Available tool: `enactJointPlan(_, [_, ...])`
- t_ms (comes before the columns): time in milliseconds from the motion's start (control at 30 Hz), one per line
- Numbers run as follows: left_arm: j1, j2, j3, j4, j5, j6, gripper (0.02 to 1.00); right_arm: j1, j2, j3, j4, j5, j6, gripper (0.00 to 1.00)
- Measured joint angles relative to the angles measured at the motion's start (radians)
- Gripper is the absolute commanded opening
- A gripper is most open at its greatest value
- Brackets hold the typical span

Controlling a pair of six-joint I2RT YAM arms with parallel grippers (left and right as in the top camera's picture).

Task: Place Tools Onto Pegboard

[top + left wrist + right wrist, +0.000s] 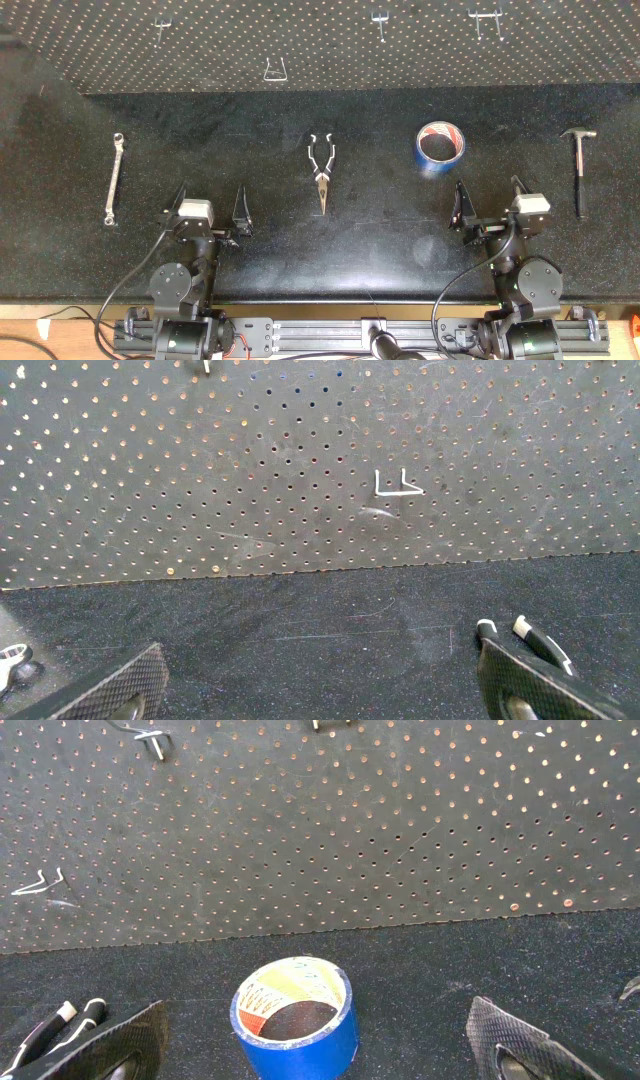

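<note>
**On the bench, four items wait and both arms sit wide open**

Along the back, the pegboard (300,45) stands with its wire hooks bare: one at the left (163,28), a wide loop lower down (276,71), one right of centre (379,20) and a double one at the right (486,20). Nothing hangs on them yet.

Down on the dark bench (250,140), everything is spread in a row, well apart. Far left, the wrench (114,178) lies lengthways. In the middle are the pliers (321,172), white-tipped handles toward the pegboard and nose toward the arms. Right of them the blue tape roll (439,146) lies flat, opening up. Far right is the hammer (578,170), head toward the pegboard.

And the arms? The left tool (211,192) is low over the bench between wrench and pliers, fingers spread wide, gripping nothing. The right tool (488,190) is just as wide and just as empty, between tape roll and hammer. Its wrist view puts the tape roll just ahead of it, left of centre, untouched.
</note>
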Motion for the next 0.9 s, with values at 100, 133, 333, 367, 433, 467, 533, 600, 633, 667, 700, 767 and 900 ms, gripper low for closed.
enactJointPlan(100, [0.019, 0.000, 0.000, 0.000, 0.000, 0.000, 0.996, 0.000, 0.000, 0.000, 0.000, 0.000, 0.000, 0.976])
enactJointPlan(133, [0.019, 0.000, 0.000, 0.000, 0.000, 0.000, 0.996, 0.000, 0.000, 0.000, 0.000, 0.000, 0.000, 0.976])
enactJointPlan(333, [0.019, 0.000, 0.000, 0.000, 0.000, 0.000, 0.996, 0.000, 0.000, 0.000, 0.000, 0.000, 0.000, 0.976])
enactJointPlan(367, [0.019, 0.000, 0.000, 0.000, 0.000, 0.000, 0.996, 0.000, 0.000, 0.000, 0.000, 0.000, 0.000, 0.976])
enactJointPlan(433, [0.019, 0.000, 0.000, 0.000, 0.000, 0.000, 0.996, 0.000, 0.000, 0.000, 0.000, 0.000, 0.000, 0.976])
enactJointPlan(467, [0.019, 0.000, 0.000, 0.000, 0.000, 0.000, 0.996, 0.000, 0.000, 0.000, 0.000, 0.000, 0.000, 0.974])
enactJointPlan(533, [0.019, 0.000, 0.000, 0.000, 0.000, 0.000, 0.996, 0.000, 0.000, 0.000, 0.000, 0.000, 0.000, 0.976])
enactJointPlan(600, [0.019, 0.000, 0.000, 0.000, 0.000, 0.000, 0.996, 0.000, 0.000, 0.000, 0.000, 0.000, 0.000, 0.976])
enactJointPlan(633, [0.019, 0.000, 0.000, 0.000, 0.000, 0.000, 0.996, 0.000, 0.000, 0.000, 0.000, 0.000, 0.000, 0.976])
enactJointPlan(667, [0.019, 0.000, 0.000, 0.000, 0.000, 0.000, 0.998, 0.000, 0.000, 0.000, 0.000, 0.000, 0.000, 0.976])
enactJointPlan(700, [0.019, 0.000, 0.000, 0.000, 0.000, 0.000, 0.993, 0.000, 0.000, 0.000, 0.000, 0.000, 0.000, 0.978])
enactJointPlan(767, [0.019, 0.000, 0.008, -0.020, -0.002, 0.035, 0.993, 0.000, 0.000, 0.000, 0.000, 0.000, 0.000, 0.976])
enactJointPlan(900, [0.066, 0.222, 0.459, -0.581, -0.312, 0.251, 0.993, 0.000, -0.002, 0.000, -0.002, 0.000, 0.000, 0.976])
